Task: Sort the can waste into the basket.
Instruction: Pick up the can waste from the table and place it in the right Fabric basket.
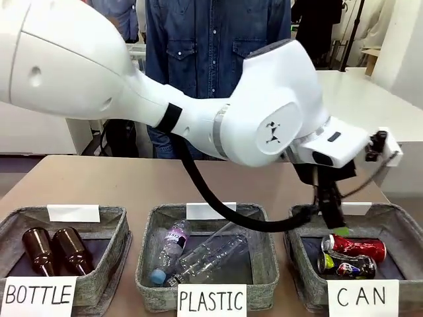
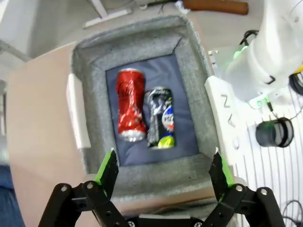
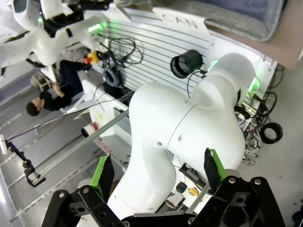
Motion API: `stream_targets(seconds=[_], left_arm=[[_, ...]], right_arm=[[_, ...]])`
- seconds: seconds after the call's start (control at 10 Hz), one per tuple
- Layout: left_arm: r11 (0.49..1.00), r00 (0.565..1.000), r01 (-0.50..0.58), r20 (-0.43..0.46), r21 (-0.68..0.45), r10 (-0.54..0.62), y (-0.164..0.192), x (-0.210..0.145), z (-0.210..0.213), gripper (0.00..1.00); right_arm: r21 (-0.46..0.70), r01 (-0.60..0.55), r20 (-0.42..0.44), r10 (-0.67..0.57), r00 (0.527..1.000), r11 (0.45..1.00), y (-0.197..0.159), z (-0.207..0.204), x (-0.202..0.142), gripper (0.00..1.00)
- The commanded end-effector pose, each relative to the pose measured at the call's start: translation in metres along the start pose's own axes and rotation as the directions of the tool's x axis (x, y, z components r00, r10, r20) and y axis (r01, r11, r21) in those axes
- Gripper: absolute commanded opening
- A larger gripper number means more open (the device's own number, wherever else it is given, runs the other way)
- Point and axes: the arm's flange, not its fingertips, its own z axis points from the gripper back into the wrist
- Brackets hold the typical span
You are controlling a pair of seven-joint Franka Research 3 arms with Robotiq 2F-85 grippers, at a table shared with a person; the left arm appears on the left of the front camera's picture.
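The shiny red can (image 1: 353, 246) and the dark can (image 1: 347, 266) lie side by side inside the grey basket (image 1: 404, 223) signed "CAN" at the table's right. My left arm reaches across the table, and my left gripper (image 1: 332, 221) hangs just above that basket's back edge. From the left wrist, the red can (image 2: 131, 104) and the dark can (image 2: 161, 117) rest on the dark lining of the basket (image 2: 137, 40), beyond my open, empty left gripper (image 2: 164, 158). My right gripper (image 3: 157, 158) is open and empty, facing its own arm off the table.
The middle basket (image 1: 149, 228) signed "PLASTIC" holds clear plastic bottles (image 1: 210, 254). The left basket (image 1: 119, 221) signed "BOTTLE" holds two brown glass bottles (image 1: 54, 249). A person in a denim shirt (image 1: 211, 46) stands at the far side. My left arm spans the table's middle.
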Motion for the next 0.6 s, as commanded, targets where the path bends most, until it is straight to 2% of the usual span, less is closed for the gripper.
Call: stream_targets(seconds=[0.0, 0.1, 0.2, 0.3, 0.4, 0.5], left_arm=[[0.994, 0.992, -0.11, -0.058, 0.004, 0.11, 0.002, -0.052, 0.05, 1.0], [0.98, 0.979, -0.195, -0.057, 0.04, 0.197, 0.006, -0.094, 0.09, 1.0], [0.945, 0.945, -0.323, -0.03, 0.047, 0.324, 0.01, -0.15, 0.138, 1.0], [0.893, 0.893, -0.448, 0.027, -0.027, 0.449, 0.007, -0.193, 0.181, 1.0], [0.834, 0.83, -0.549, 0.083, -0.046, 0.551, -0.002, -0.235, 0.221, 1.0], [0.76, 0.743, -0.632, 0.16, -0.15, 0.65, -0.018, -0.276, 0.256, 1.0]], right_arm=[[-0.031, -0.023, -0.003, 0.023, 1.0, 0.999, 0.011, -0.011, 0.028, 1.0], [0.012, -0.108, -0.017, 0.108, 0.994, 0.994, 0.03, -0.025, 0.066, 1.0], [0.09, -0.208, -0.033, 0.212, 0.977, 0.974, 0.055, -0.044, 0.111, 1.0], [0.18, -0.258, 0.007, 0.261, 0.965, 0.949, 0.078, -0.065, 0.147, 1.0], [0.227, -0.26, 0.05, 0.256, 0.965, 0.938, 0.1, -0.088, 0.177, 1.0], [0.315, -0.247, 0.083, 0.232, 0.969, 0.916, 0.12, -0.107, 0.197, 1.0]])
